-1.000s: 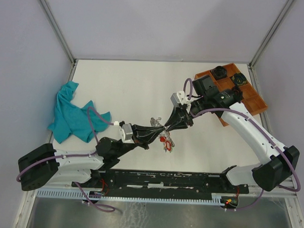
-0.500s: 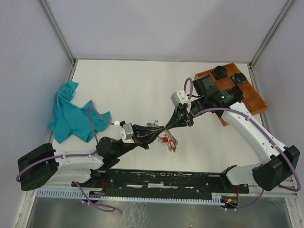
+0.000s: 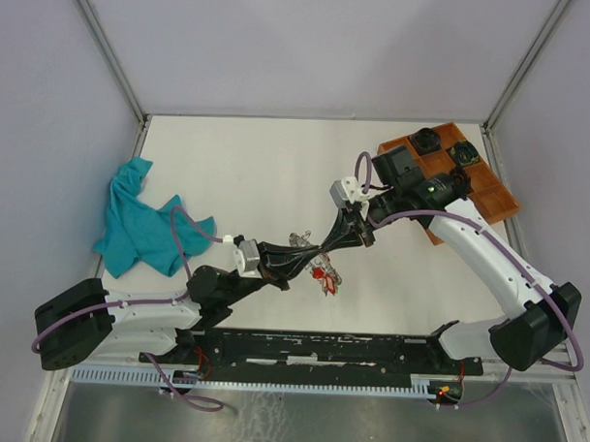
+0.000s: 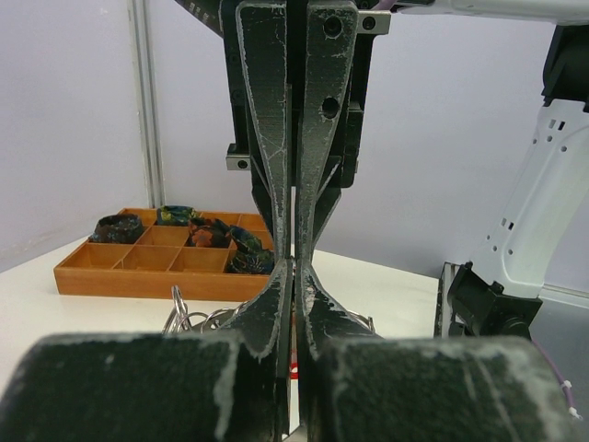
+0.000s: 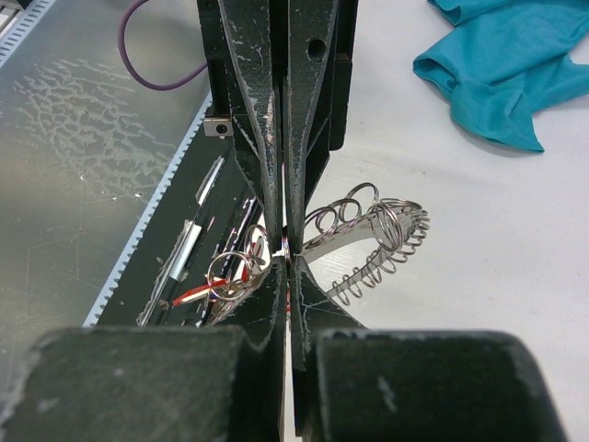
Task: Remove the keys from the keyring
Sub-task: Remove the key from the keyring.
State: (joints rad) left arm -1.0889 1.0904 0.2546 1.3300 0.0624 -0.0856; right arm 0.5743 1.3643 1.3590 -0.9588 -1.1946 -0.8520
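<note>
The keyring (image 5: 391, 241), a coiled silver wire, hangs above the table between both grippers, with small split rings (image 5: 352, 208) threaded on it. It also shows in the top view as the keyring (image 3: 298, 241). The keys (image 3: 323, 278) dangle below it, one with a red tag (image 5: 195, 295). My left gripper (image 3: 311, 255) is shut on the keyring. My right gripper (image 3: 329, 245) meets it tip to tip and is shut on a thin silver piece of the keyring. In the left wrist view the left gripper (image 4: 294, 269) touches the right fingers (image 4: 322, 138). In the right wrist view the right gripper (image 5: 287, 261) faces the left fingers (image 5: 258, 120).
A teal cloth (image 3: 145, 221) lies crumpled at the table's left. A wooden compartment tray (image 3: 471, 183) with dark small items stands at the back right, behind the right arm. The black rail (image 3: 310, 352) of the arm bases runs along the near edge.
The right gripper has closed onto the keyring at the left gripper's tips. The dangling keys swung slightly. The left arm has stayed put.
</note>
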